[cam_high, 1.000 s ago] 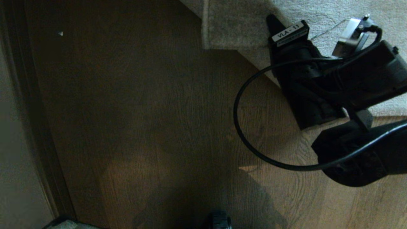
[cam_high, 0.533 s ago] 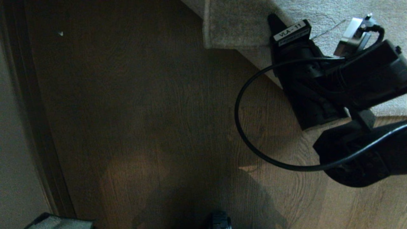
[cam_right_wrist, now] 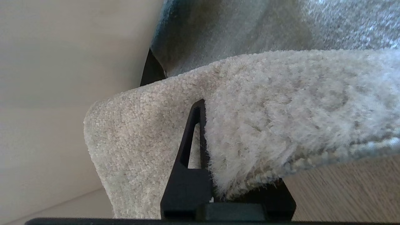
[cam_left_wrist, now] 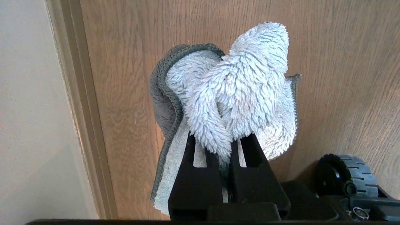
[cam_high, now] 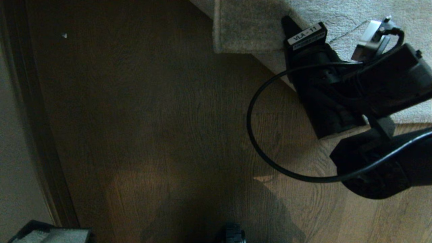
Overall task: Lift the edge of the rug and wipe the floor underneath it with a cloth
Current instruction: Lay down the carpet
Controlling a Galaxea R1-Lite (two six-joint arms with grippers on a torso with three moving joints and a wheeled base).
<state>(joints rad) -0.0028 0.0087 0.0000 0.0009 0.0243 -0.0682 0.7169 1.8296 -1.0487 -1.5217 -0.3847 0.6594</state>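
Brown wood-grain floor [cam_high: 162,111], right gripper [cam_right_wrist: 208,150] pinching plush grey rug edge [cam_right_wrist: 250,125], left gripper [cam_left_wrist: 225,147] clamping fluffy cloth [cam_left_wrist: 237,87]

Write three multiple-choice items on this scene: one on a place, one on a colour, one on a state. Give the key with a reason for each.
1. Where is the right pincer?
A. on the rug edge
B. on the skirting board
C. parked in the air over bare planks

2. What colour is the fluffy side of the cloth?
A. red
B. pale grey-white
C. black

3. How does the left pincer stand?
A. wide open, empty
B. shut on the cloth
C. shut on the rug

Key: 1 A, one finger lies on the pile and the rug hangs folded over the floor; 2 B, the left wrist view shows pale tufts with a darker grey hem; 3 B, the cloth bunches out from between its fingers.
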